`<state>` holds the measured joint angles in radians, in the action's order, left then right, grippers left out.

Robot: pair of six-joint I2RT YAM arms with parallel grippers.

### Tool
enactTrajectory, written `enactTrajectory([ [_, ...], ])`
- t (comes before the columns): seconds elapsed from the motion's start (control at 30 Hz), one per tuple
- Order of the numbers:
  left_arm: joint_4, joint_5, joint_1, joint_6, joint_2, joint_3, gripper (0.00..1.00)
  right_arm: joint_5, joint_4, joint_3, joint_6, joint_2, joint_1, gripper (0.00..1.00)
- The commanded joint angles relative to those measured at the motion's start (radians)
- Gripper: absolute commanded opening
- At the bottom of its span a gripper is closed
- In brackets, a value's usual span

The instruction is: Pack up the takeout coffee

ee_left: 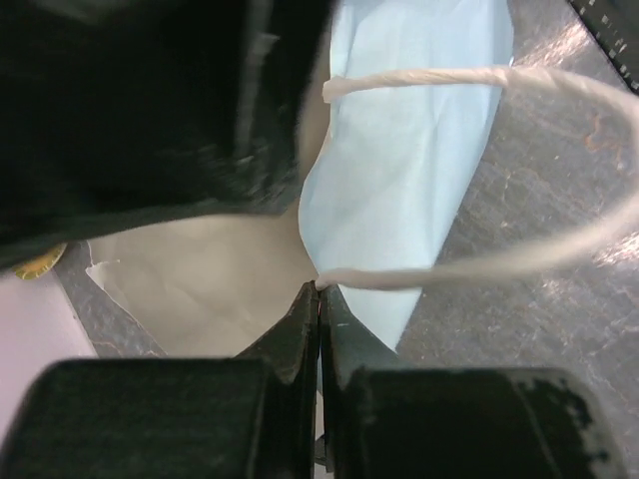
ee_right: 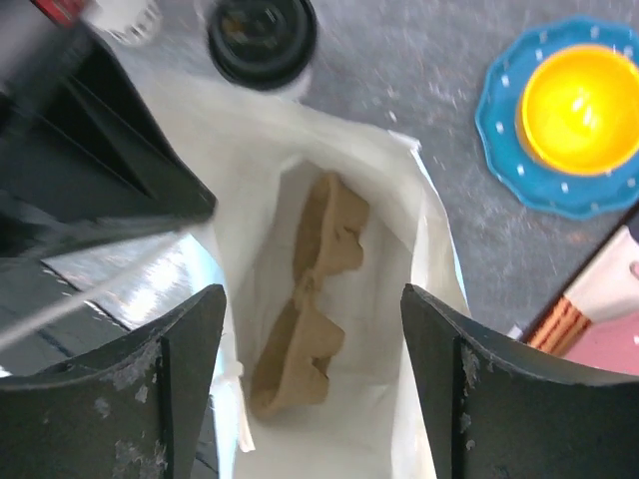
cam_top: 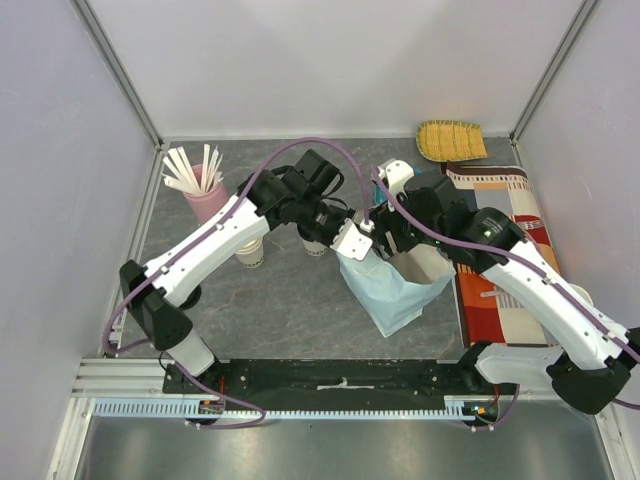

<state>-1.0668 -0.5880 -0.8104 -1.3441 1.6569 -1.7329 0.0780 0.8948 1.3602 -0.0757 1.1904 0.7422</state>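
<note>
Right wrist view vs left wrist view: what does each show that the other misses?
Only right wrist: the brown cardboard insert lying inside the paper bag, the takeout coffee standing outside the bag beyond its rim, and the right claw open above the bag's mouth. Only left wrist: the wide loop of the bag's white cord handle. Both: the left claw at the bag's rim, the bag's pale inside and the grey table.
</note>
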Motion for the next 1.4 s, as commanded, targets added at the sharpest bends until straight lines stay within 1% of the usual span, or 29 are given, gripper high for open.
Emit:
enactTrajectory([
  [0.0,0.042,-0.119,-0.004,0.102,-0.127,0.086,0.02,-0.137,-0.030,0.189,-0.071,-0.014,0.002,0.80],
  [0.07,0.045,-0.133,-0.006,0.089,-0.154,0.125,0.02,-0.196,0.007,0.241,-0.105,-0.005,0.002,0.79],
  [0.1,0.074,-0.133,-0.006,0.100,-0.170,0.156,0.02,-0.199,0.027,0.255,-0.155,0.004,0.002,0.75],
  [0.17,0.100,-0.130,-0.007,0.129,-0.181,0.171,0.02,-0.184,0.085,0.266,-0.185,0.005,0.002,0.68],
  [0.2,0.144,-0.119,-0.006,0.131,-0.190,0.197,0.02,-0.153,0.104,0.261,-0.209,-0.006,0.000,0.62],
  [0.27,0.209,-0.107,-0.006,0.149,-0.230,0.248,0.02,-0.115,0.124,0.225,-0.207,-0.031,0.002,0.58],
  [0.3,0.249,-0.089,-0.006,0.148,-0.244,0.309,0.02,-0.113,0.115,0.205,-0.184,-0.069,0.003,0.56],
  [0.33,0.334,-0.075,-0.006,0.160,-0.271,0.341,0.02,-0.122,0.090,0.165,-0.164,-0.086,0.003,0.54],
  [0.37,0.384,-0.056,-0.009,0.174,-0.279,0.366,0.02,-0.129,0.082,0.152,-0.142,-0.100,0.003,0.52],
  [0.4,0.407,-0.024,-0.012,0.172,-0.282,0.390,0.02,-0.129,0.084,0.145,-0.119,-0.110,0.003,0.48],
  [0.47,0.416,0.014,-0.033,0.148,-0.281,0.395,0.02,-0.129,0.102,0.126,-0.085,-0.106,0.002,0.46],
  [0.5,0.418,0.051,-0.042,0.123,-0.284,0.406,0.02,-0.141,0.108,0.116,-0.085,-0.097,0.003,0.42],
  [0.57,0.418,0.083,-0.079,0.080,-0.318,0.430,0.02,-0.170,0.110,0.080,-0.110,-0.089,0.003,0.39],
  [0.6,0.418,0.111,-0.096,0.028,-0.336,0.464,0.02,-0.172,0.110,0.074,-0.122,-0.087,0.005,0.36],
  [0.7,0.381,0.125,-0.160,-0.053,-0.419,0.538,0.02,-0.172,0.075,0.059,-0.179,-0.107,0.003,0.34],
  [0.77,0.340,0.117,-0.208,-0.056,-0.451,0.570,0.02,-0.176,0.070,0.071,-0.202,-0.106,0.003,0.32],
  [0.87,0.321,0.117,-0.278,-0.049,-0.509,0.628,0.02,-0.132,0.111,0.053,-0.226,-0.075,0.025,0.29],
  [0.97,0.323,0.135,-0.340,-0.056,-0.546,0.679,0.02,-0.107,0.084,-0.004,-0.254,-0.065,0.089,0.27],
  [1.03,0.320,0.166,-0.368,-0.049,-0.555,0.694,0.02,-0.023,0.114,0.025,-0.265,-0.054,0.143,0.27],
  [1.13,0.312,0.191,-0.421,-0.007,-0.557,0.723,0.02,0.044,0.191,0.075,-0.272,-0.037,0.166,0.27],
  [1.2,0.312,0.191,-0.444,0.051,-0.548,0.720,0.02,0.046,0.231,0.076,-0.279,-0.038,0.174,0.29],
  [1.23,0.315,0.194,-0.450,0.071,-0.539,0.719,0.02,0.039,0.239,0.068,-0.280,-0.038,0.178,0.29],
  [1.27,0.326,0.201,-0.457,0.127,-0.537,0.716,0.02,0.042,0.243,0.066,-0.282,-0.034,0.196,0.29],
  [1.37,0.386,0.238,-0.461,0.200,-0.526,0.710,0.02,0.063,0.245,0.092,-0.277,0.001,0.233,0.31],
])
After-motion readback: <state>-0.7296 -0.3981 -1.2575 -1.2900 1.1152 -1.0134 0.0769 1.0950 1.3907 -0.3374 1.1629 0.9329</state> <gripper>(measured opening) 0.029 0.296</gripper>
